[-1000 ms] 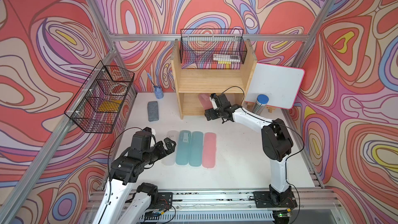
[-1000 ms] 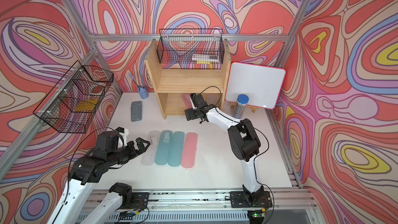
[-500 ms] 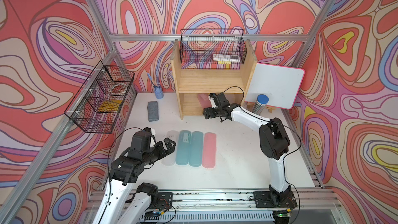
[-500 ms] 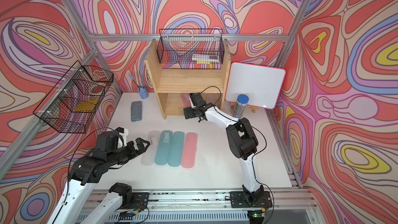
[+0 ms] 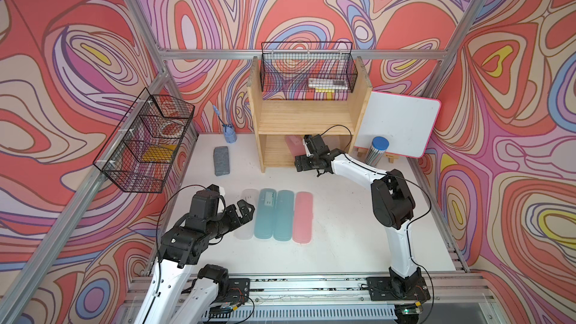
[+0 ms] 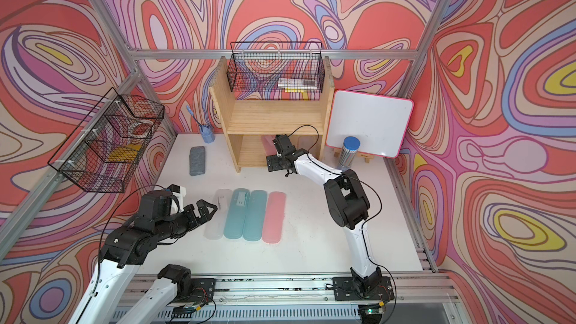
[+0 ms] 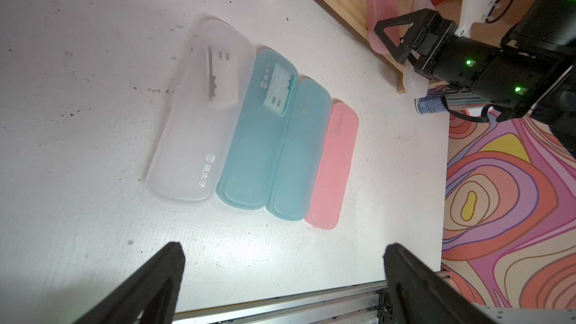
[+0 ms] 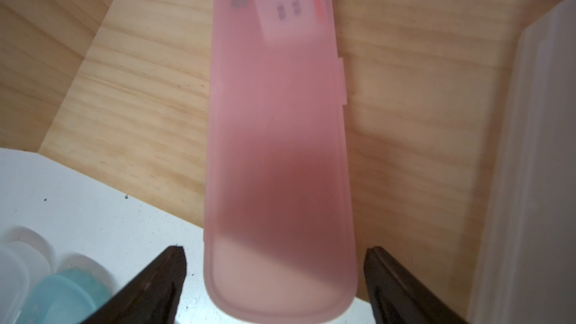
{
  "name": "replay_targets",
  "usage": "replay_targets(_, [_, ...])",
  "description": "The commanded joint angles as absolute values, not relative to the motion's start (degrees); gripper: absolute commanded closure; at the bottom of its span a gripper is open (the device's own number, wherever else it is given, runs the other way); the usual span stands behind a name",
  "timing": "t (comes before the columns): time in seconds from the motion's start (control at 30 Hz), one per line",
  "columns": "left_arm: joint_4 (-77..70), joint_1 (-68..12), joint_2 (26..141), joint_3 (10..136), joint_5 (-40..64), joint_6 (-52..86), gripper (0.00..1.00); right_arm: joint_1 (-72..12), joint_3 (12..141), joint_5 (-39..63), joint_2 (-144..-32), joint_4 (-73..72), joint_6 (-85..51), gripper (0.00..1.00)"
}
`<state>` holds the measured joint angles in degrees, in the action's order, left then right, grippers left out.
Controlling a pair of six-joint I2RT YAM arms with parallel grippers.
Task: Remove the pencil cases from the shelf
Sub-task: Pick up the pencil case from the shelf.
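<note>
We see the pink case point(image 8: 277, 138) between spread jaws of the right gripper point(image 8: 276, 249), untouched; its far end is cut off.

The pink pencil case point(image 8: 274, 120) lies on the wooden shelf point(image 8: 124, 88), its round end over the white bench point(image 8: 78, 197). The right claw point(image 8: 276, 254) sits wide apart around it, not touching.

Left arm point(image 5: 163, 282) and right arm point(image 5: 355, 168) share white shells, bulky black joints, looping black cables, triangular-framed black fingers point(image 7: 400, 52).
</note>
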<state>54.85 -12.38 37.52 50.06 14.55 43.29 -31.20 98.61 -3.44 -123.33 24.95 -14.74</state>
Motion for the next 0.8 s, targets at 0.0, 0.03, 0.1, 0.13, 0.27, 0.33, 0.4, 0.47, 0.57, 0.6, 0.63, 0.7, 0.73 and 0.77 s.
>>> replay_targets(0.0, [54.3,-12.1,37.4,49.4,13.9,42.6,0.01,-31.6,100.8,-5.3,-125.5,26.6,-15.2,0.08])
replay_targets(0.03, [54.3,-12.1,37.4,49.4,13.8,42.5,0.01,-31.9,100.9,-5.7,-125.6,26.8,-15.0,0.08])
replay_targets(0.1, [54.3,-12.1,37.4,49.4,13.9,42.6,0.01,-32.2,101.1,-6.1,-125.8,26.6,-14.7,0.08])
replay_targets(0.13, [54.3,-12.1,37.4,49.4,13.8,42.5,0.01,-32.3,101.2,-6.2,-125.9,26.5,-14.5,0.08])
replay_targets(0.27, [54.4,-12.1,37.3,49.3,13.8,42.7,0.01,-33.0,102.1,-8.1,-126.7,26.8,-13.8,0.08])
replay_targets(0.33, [54.3,-12.1,37.4,49.5,13.8,42.7,0.01,-33.4,102.5,-9.4,-127.2,26.8,-13.5,0.08])
replay_targets(0.4, [54.4,-12.1,37.3,49.4,13.8,42.8,0.01,-33.5,103.2,-10.3,-127.8,26.9,-13.5,0.09])
replay_targets(0.47, [54.4,-12.1,37.4,49.4,13.8,42.9,0.01,-33.7,103.9,-11.0,-128.6,27.2,-13.5,0.1])
replay_targets(0.57, [54.6,-12.1,37.2,49.3,13.7,42.9,0.01,-33.8,105.1,-11.4,-129.6,27.9,-13.5,0.12])
replay_targets(0.6, [54.7,-12.1,37.0,49.3,13.6,43.0,0.01,-33.8,105.5,-11.7,-129.9,28.2,-13.5,0.14])
replay_targets(0.63, [54.7,-12.1,36.9,49.3,13.6,43.0,0.01,-34.0,105.8,-12.0,-130.2,28.4,-13.5,0.14])
replay_targets(0.7, [55.0,-12.1,36.7,49.2,13.6,43.1,0.01,-34.1,106.1,-12.3,-130.5,28.8,-13.4,0.17])
replay_targets(0.73, [55.0,-12.1,36.7,49.3,13.5,43.1,0.01,-34.2,106.2,-12.4,-130.5,29.0,-13.4,0.19])
replay_targets(0.77, [55.1,-12.1,36.6,49.3,13.4,43.1,0.01,-34.2,106.2,-12.5,-130.6,29.1,-13.4,0.21])
